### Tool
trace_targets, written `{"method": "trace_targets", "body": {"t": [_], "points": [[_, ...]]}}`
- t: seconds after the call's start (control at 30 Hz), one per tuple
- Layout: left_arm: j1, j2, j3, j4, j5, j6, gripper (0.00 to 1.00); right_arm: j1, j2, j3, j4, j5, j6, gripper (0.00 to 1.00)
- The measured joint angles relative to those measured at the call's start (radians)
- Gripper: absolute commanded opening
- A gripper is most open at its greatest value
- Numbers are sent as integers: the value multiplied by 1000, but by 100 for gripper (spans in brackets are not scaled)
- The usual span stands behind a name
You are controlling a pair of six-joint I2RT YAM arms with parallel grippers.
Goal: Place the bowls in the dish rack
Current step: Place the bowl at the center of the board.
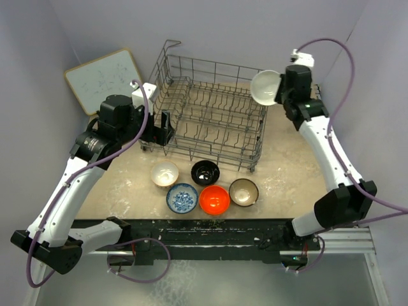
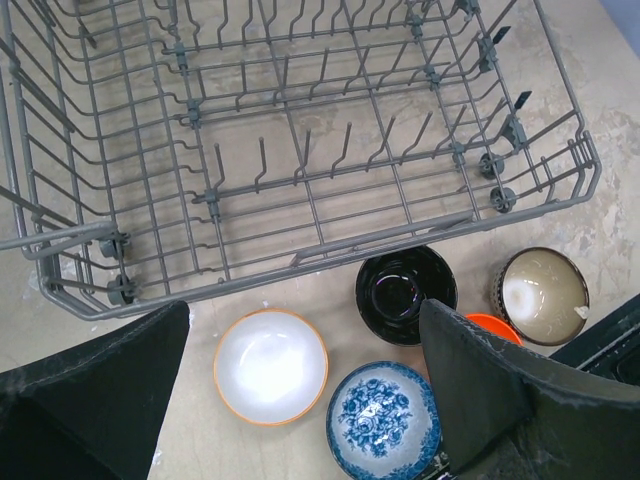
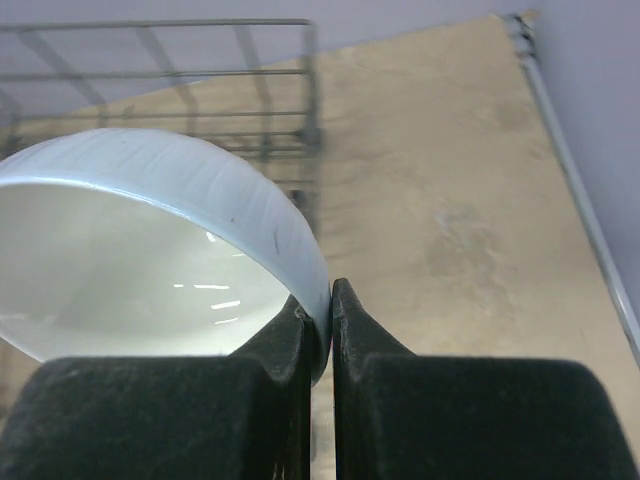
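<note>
The grey wire dish rack (image 1: 217, 121) stands at the table's back middle with no bowls in it. My right gripper (image 1: 280, 89) is shut on the rim of the white bowl (image 1: 266, 87), held up by the rack's right far corner. In the right wrist view the fingers pinch the white bowl's wall (image 3: 150, 250). Five bowls sit in front of the rack: cream (image 1: 164, 173), black (image 1: 205, 173), blue-and-white (image 1: 182, 198), orange-red (image 1: 214, 200), brown-rimmed (image 1: 243, 192). My left gripper (image 1: 164, 131) is open and empty at the rack's front left corner, above the cream bowl (image 2: 270, 366).
A white board (image 1: 105, 80) leans at the back left. Purple walls close in on both sides. A dark rail (image 1: 210, 226) runs along the table's front edge. In the left wrist view the rack's front rim (image 2: 330, 250) lies just beyond the bowls.
</note>
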Motion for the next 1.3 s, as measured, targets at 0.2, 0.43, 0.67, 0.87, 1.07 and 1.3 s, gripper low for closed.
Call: {"method": "trace_targets", "body": {"t": [0.2, 0.43, 0.67, 0.87, 1.07, 1.3], "points": [[0, 0, 0, 5, 26, 0, 99, -231, -97, -144, -59, -45, 108, 0], [0, 8, 0, 10, 40, 4, 99, -361, -141, -356, -85, -204, 187, 0], [0, 18, 0, 13, 52, 6, 99, -436, -73, -512, -32, -335, 243, 0], [0, 26, 0, 23, 53, 11, 99, -452, -15, -536, 8, -380, 261, 0], [0, 33, -16, 34, 60, 11, 99, -463, -3, -539, 34, -393, 268, 11], [0, 36, -16, 34, 64, 11, 99, -480, 20, -557, 53, -389, 270, 12]]}}
